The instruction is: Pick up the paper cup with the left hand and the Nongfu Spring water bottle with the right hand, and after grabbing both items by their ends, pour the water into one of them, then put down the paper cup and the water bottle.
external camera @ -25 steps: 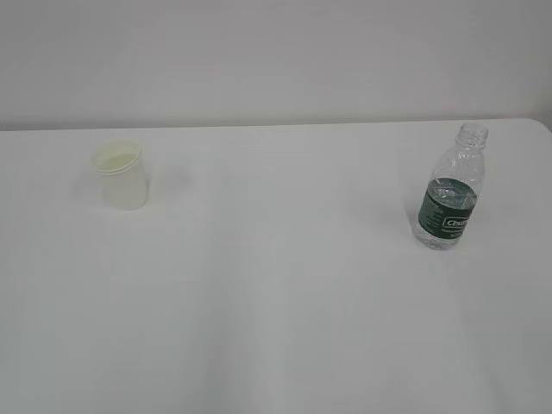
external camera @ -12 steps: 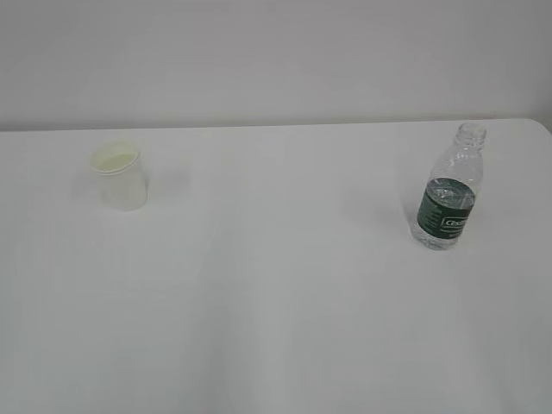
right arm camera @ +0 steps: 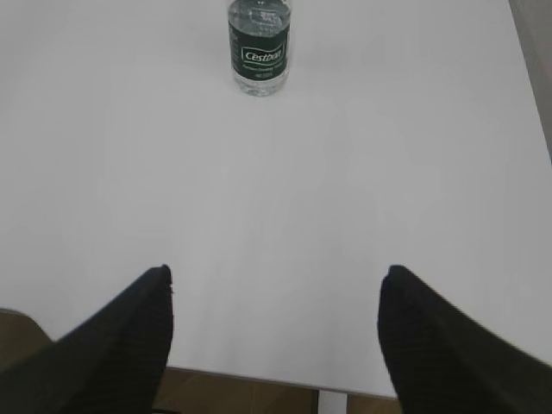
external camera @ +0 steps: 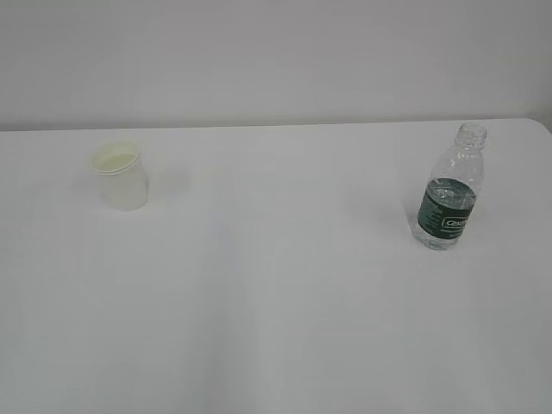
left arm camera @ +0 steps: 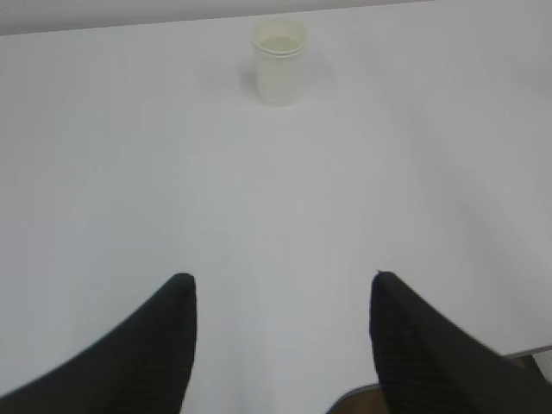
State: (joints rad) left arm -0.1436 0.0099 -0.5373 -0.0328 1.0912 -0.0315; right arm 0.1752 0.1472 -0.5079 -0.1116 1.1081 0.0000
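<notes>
Standing upright on the white worktop (external camera: 276, 302), the paper cup (external camera: 121, 175) sits far left & the C'estbon water bottle (external camera: 448, 188) far right, well apart, w/ water (external camera: 446, 197) low inside the capless bottle. Left claw (left arm camera: 280, 297) hangs open w/ nothing in it, cup well ahead. Right claw (right arm camera: 274, 289) also open & empty, bottle well ahead near the worktop's far part.

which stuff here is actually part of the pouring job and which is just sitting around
Part of the job:
- paper cup, upright on the left
- water bottle, upright on the right, capless
- water inside the bottle
- left pincer, open, short of the cup
- right pincer, open, short of the bottle

Just there:
- white table; nothing else in view
</notes>
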